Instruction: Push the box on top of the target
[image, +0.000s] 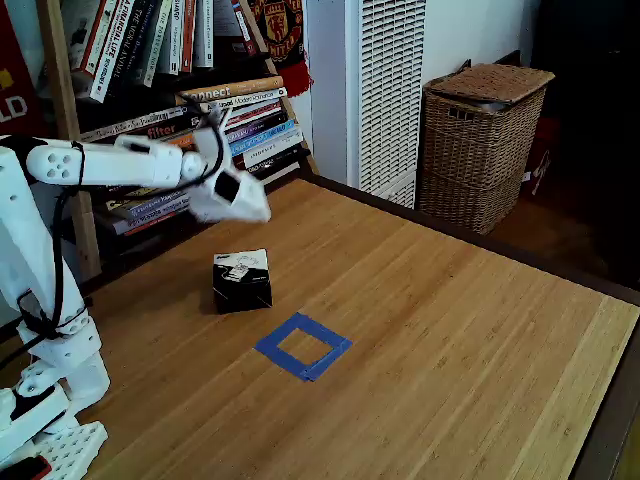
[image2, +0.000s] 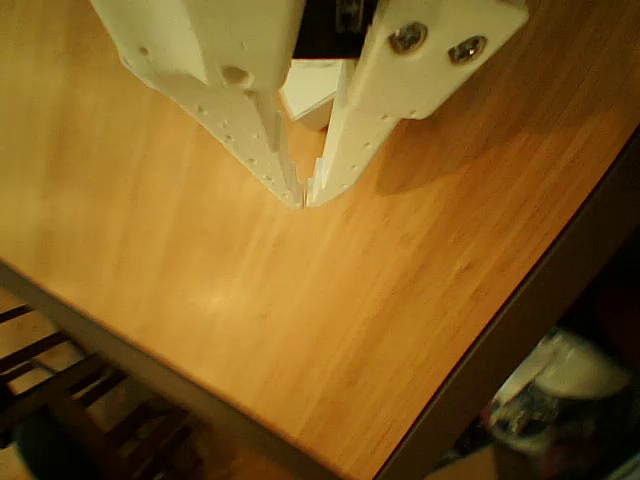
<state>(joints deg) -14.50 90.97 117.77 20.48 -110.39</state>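
A: Where does it stand?

B: In the fixed view the box (image: 242, 281) sits on the wooden table (image: 450, 340), near the blue tape target (image: 303, 346) but apart from it, up and to the left. The gripper (image: 262, 211) hangs above and behind the box, touching nothing. In the other view its fingertips (image2: 293, 193) are pressed together.

A: What might go wrong?

B: I judge an off-centre push could spin the box, sending it past the square's edge. Coming down too low could scrape the table.

A: Any writing?

B: Book spines (image: 235, 92) read "Connect" and "filter"; the box's white label is too small to read.
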